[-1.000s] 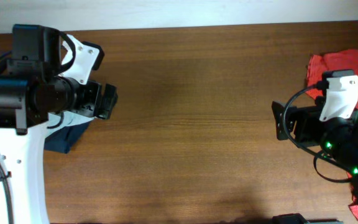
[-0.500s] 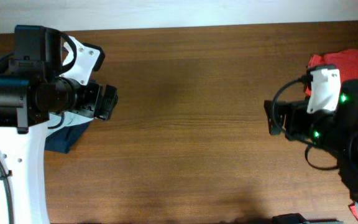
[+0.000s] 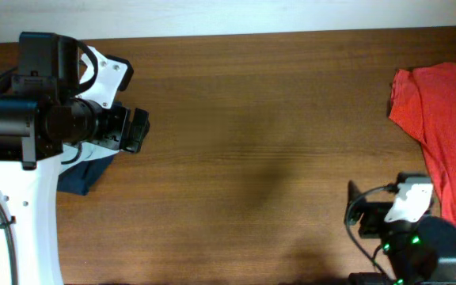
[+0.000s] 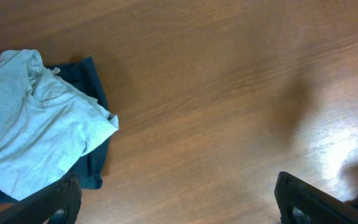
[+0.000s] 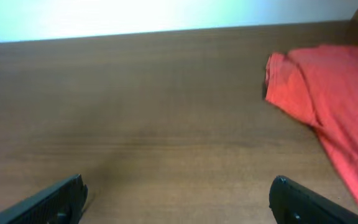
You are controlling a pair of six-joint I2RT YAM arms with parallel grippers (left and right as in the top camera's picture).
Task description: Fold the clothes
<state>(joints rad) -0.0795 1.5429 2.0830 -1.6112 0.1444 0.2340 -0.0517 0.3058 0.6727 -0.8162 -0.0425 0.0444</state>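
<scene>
Brown wooden bench (image 3: 252, 142) bears limp, light cotton, likely best pinched at hems: orange-red shirt (image 3: 446, 127) at the right edge, pale T-shirt (image 4: 36, 130) atop navy garment (image 4: 96, 81) at the left; left claw (image 4: 179, 196) and right claw (image 5: 179, 193) gape empty.

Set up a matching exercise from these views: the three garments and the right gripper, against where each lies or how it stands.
1. orange-red shirt
2. pale T-shirt
3. navy garment
4. right gripper

A. partly under another garment
B. open, above bare wood
C. at the right end of the table
D. lying on a darker garment

Pairs: 1-C, 2-D, 3-A, 4-B
</scene>
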